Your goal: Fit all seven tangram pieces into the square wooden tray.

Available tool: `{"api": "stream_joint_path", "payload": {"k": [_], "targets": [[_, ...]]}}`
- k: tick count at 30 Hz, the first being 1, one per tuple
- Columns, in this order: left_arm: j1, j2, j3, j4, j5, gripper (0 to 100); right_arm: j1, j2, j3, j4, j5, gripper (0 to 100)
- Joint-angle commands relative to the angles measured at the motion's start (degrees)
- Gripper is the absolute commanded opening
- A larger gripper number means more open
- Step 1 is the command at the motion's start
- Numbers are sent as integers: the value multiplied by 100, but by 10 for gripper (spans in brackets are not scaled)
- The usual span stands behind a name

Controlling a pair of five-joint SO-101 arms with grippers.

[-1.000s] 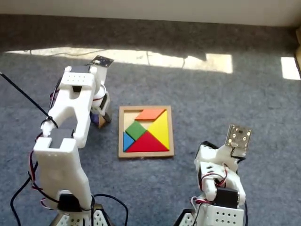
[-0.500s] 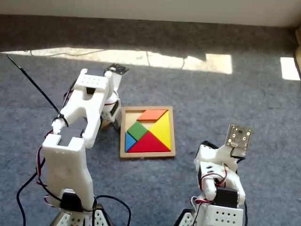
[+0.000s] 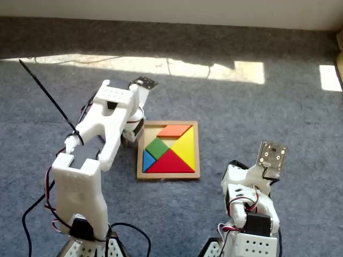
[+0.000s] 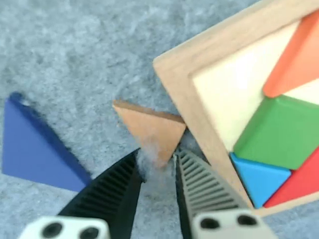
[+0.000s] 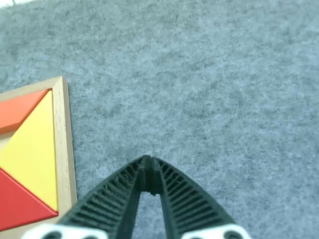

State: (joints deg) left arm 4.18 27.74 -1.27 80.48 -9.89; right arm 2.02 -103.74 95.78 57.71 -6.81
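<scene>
Since a second ago the left arm (image 3: 102,134) has shifted slightly at the left rim of the wooden tray (image 3: 168,175), and the tray itself has stayed in place. In the left wrist view the left gripper (image 4: 157,158) is seen clamped on one corner of a tan triangle (image 4: 149,130), which lies on the grey carpet (image 3: 257,107) with another corner just against the tray's outer rim. A dark-blue triangle (image 4: 35,149) is left on the carpet close by, apart from the tray; in the high view both loose pieces are hidden beneath the arm. The right gripper (image 5: 149,181) is held over bare carpet near the tray's right side, its fingertips pressed together on nothing. Five pieces are seated in the tray: an orange piece (image 3: 174,130), a green square (image 3: 156,148), a yellow triangle (image 3: 185,147), a red triangle (image 3: 169,162) and a light-blue triangle (image 3: 146,159); the corner nearest the tan triangle is bare wood.
</scene>
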Motion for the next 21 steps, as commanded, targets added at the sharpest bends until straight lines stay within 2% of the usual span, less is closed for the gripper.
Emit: {"api": "stream_joint_path", "payload": {"k": [1,9,14,17,21], "targets": [[154,-769,-13,281,-53,84,66,22,787,-119,-44,5],[585,-1552,-13,580,-246,85,66,22,787,-119,-44,5],[444,-1534,-13,527,-246,90,66,22,787,-119,-44,5],[163,-1525,101,510,-237,150,66,22,787,-119,-44,5],[-127,-1525,602,-167,-229,240,66,22,787,-119,-44,5]]}}
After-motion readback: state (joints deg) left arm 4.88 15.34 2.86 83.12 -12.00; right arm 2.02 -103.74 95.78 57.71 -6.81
